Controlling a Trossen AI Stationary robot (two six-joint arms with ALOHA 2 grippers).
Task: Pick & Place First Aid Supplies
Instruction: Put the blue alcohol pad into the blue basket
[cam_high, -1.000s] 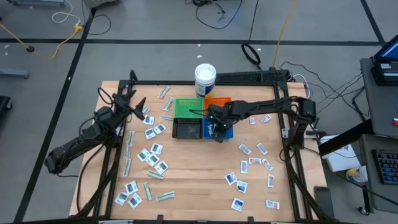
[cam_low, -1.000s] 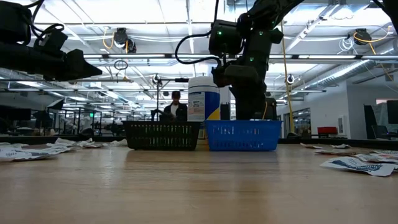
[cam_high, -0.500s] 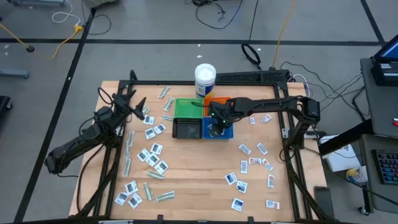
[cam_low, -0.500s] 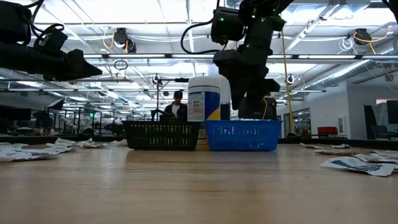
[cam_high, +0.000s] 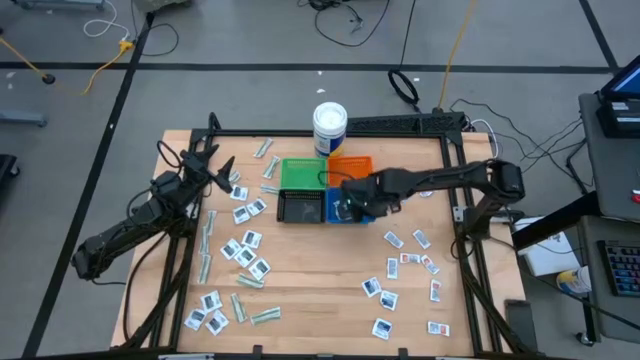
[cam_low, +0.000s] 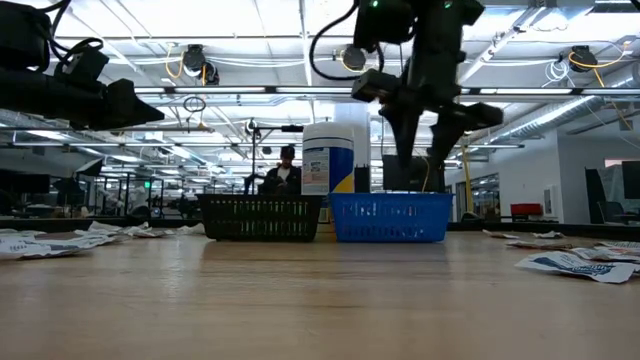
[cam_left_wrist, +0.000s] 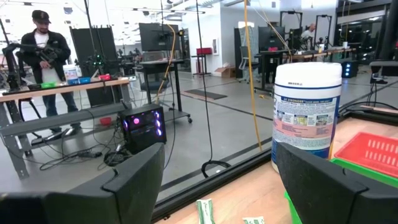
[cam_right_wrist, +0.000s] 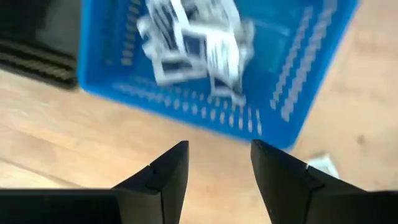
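White sachets and pale-green strips lie flat on the table in a left cluster (cam_high: 245, 250) and a right cluster (cam_high: 400, 265). Several more sachets (cam_right_wrist: 196, 43) sit inside the blue bin (cam_right_wrist: 292, 93). My right gripper (cam_high: 347, 207) hangs open and empty above the blue bin (cam_low: 390, 217), just above its rim in the low view (cam_low: 430, 118). My left gripper (cam_high: 225, 176) waits open, raised over the table's left side, near a few sachets (cam_high: 248, 210).
Four square bins stand together at the table's far middle: green (cam_high: 300, 172), orange (cam_high: 352, 165), black (cam_high: 300, 207) and blue. The white tub (cam_high: 329, 127) stands behind them at the far edge. Bare wood (cam_high: 320, 270) lies between the two clusters. A person stands in the room beyond (cam_left_wrist: 43, 56).
My right gripper has risen from just inside the blue bin to just above it, drifting slightly toward the table's right edge. It holds nothing. The sachets stay in the blue bin.
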